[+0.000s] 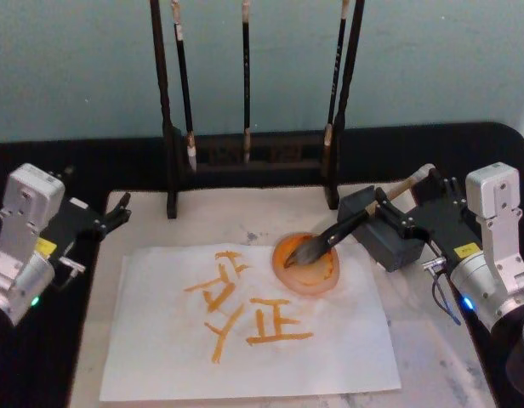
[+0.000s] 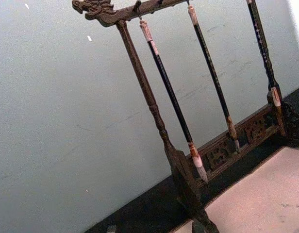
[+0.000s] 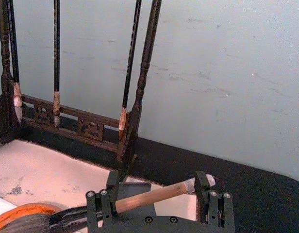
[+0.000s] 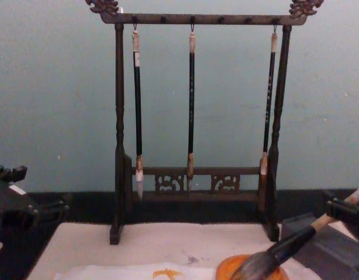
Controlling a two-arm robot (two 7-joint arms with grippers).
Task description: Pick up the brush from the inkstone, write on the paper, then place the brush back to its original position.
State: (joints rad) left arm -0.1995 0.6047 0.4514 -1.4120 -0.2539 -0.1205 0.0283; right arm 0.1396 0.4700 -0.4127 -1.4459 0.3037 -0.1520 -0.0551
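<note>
The brush [image 1: 351, 223] is lying tilted, its bristle tuft resting in the orange inkstone [image 1: 306, 264] and its tan handle rising toward the right. The right gripper [image 1: 415, 200] is at that handle, jaws open by the wood near the white-wrapped end; the right wrist view is showing the handle lying across the two fingers [image 3: 98, 206]. The inkstone is sitting on the far right corner of the paper [image 1: 245, 340], which is carrying orange characters. The paper is lying on the beige felt mat [image 1: 143, 212] on the table. Behind it, the dark wooden rack [image 4: 191, 105] is holding three thin brushes. The left gripper [image 1: 117, 217] is hovering at the mat's far left corner, jaws open.
</note>
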